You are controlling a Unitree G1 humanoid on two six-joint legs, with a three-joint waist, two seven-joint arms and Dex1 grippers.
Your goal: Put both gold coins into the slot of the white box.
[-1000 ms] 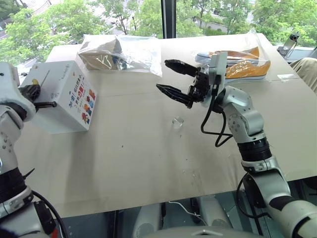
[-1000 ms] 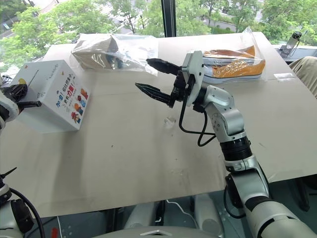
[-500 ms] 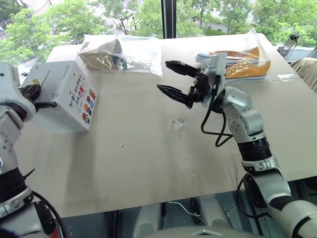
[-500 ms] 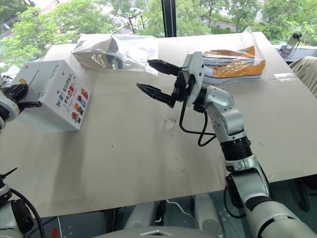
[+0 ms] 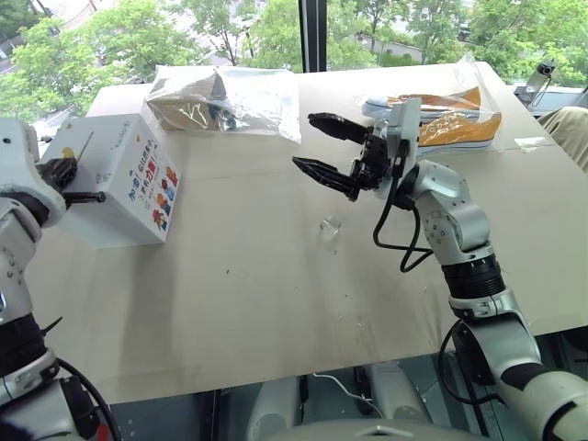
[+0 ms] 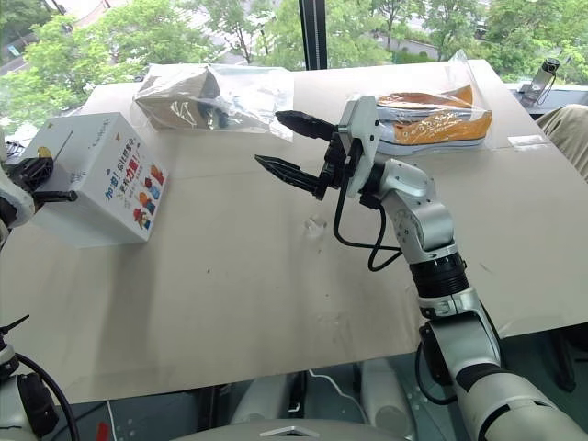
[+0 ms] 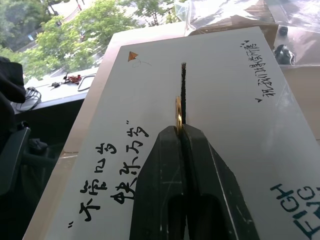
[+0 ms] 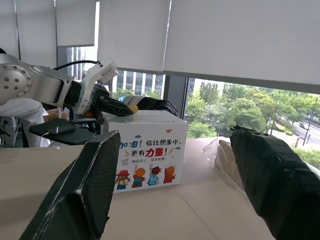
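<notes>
Left gripper [image 7: 181,131] pinches a small shiny gold coin [image 7: 178,114] edge-on, just beside the narrow dark slot [image 7: 183,92] of the white cardboard box [image 7: 220,130]. Right gripper [image 5: 323,145] hangs above the table [image 5: 276,294], fingers wide apart and empty.

Counted one white box [image 5: 115,179]; one gold coin [image 7: 177,114]; two bagged shoes [image 5: 225,99] [image 5: 450,119]; one clear piece [image 5: 331,224].

White box [image 7: 150,100]: matt card, smooth, with hand-inked marks. Gold coin [image 7: 178,114] pinched in the left end effector [image 7: 181,131]: polished metal, bright sheen. Its fingers [image 7: 160,180]: black plastic, slightly scuffed. Table [image 5: 276,294]: dull beige, speckled. Shoe bags [image 5: 230,96]: clear glossy film.
</notes>
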